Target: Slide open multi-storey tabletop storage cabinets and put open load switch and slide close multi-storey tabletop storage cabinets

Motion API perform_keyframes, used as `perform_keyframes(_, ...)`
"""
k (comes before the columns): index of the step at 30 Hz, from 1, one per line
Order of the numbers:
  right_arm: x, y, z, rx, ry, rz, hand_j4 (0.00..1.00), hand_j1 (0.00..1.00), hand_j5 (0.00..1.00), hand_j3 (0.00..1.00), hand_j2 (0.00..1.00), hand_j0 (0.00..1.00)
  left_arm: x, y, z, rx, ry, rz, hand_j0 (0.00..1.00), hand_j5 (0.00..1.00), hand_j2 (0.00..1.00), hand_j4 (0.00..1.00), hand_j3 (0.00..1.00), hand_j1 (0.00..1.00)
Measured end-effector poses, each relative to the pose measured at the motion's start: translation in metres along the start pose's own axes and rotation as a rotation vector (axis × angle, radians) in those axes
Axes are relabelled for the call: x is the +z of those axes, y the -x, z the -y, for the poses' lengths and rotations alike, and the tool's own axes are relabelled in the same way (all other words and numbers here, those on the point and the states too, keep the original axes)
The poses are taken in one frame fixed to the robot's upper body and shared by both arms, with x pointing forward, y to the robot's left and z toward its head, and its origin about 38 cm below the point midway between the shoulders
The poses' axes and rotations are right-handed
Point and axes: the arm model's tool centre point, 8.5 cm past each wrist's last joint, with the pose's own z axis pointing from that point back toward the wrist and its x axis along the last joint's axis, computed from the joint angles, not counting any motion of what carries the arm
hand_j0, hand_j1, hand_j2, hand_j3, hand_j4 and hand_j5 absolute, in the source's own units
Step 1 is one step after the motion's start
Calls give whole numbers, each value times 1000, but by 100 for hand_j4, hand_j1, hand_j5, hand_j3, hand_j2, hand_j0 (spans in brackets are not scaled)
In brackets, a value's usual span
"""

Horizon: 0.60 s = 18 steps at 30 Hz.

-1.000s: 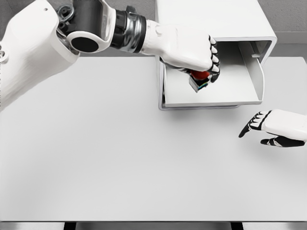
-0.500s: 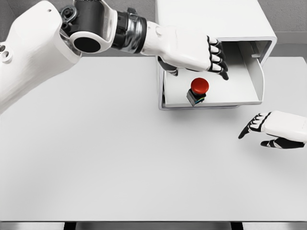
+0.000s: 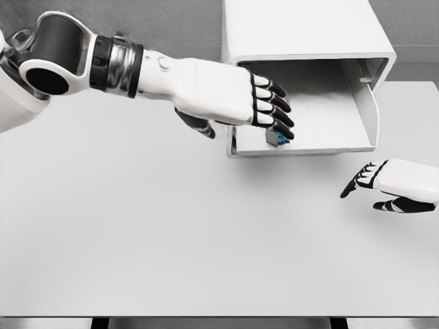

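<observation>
The white storage cabinet [image 3: 309, 31] stands at the back of the table, its bottom drawer [image 3: 329, 130] pulled out toward me. The load switch [image 3: 276, 138] lies in the drawer near its front left; only a dark base with a teal bit shows, and its red button is hidden behind my fingers. My left hand [image 3: 271, 113] hovers over the drawer's left front corner, fingers spread and holding nothing. My right hand [image 3: 384, 186] rests open on the table to the right, below the drawer.
The white table [image 3: 171, 240] stretches wide in front of the cabinet. The drawer's raised right wall [image 3: 368, 103] and front rim [image 3: 302, 152] stick out over the table. The table's near edge runs along the bottom.
My left hand let go of the load switch, which dropped into the drawer. The hand then opened and drew back to the left and toward me. The right hand stayed put.
</observation>
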Motion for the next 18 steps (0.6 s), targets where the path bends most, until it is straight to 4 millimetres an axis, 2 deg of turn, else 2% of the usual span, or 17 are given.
perform_keyframes(1, 0, 0, 0, 0, 0, 0, 71, 71, 71, 71, 71, 71, 22, 5, 29, 71, 26, -49, 100, 100, 100, 100, 100, 100)
perform_keyframes(3, 0, 0, 2, 5, 4, 0, 71, 71, 71, 71, 71, 71, 68, 10, 68, 173, 70, -146, 100, 100, 100, 100, 100, 100)
perform_keyframes(5, 0, 1, 7, 13, 13, -2, 71, 71, 71, 71, 71, 71, 104, 8, 91, 249, 96, -215, 100, 100, 100, 100, 100, 100)
perform_keyframes(7, 1, 1, 18, 35, 33, -4, 71, 71, 71, 71, 71, 71, 124, 6, 100, 284, 107, -255, 100, 100, 100, 100, 100, 100)
perform_keyframes(11, 1, 2, 26, 49, 50, -4, 71, 71, 71, 71, 71, 71, 138, 4, 108, 314, 115, -282, 100, 100, 100, 100, 100, 100)
perform_keyframes(18, 0, 1, 30, 55, 64, 0, 73, 73, 73, 73, 73, 73, 141, 4, 109, 318, 120, -290, 100, 100, 100, 100, 100, 100)
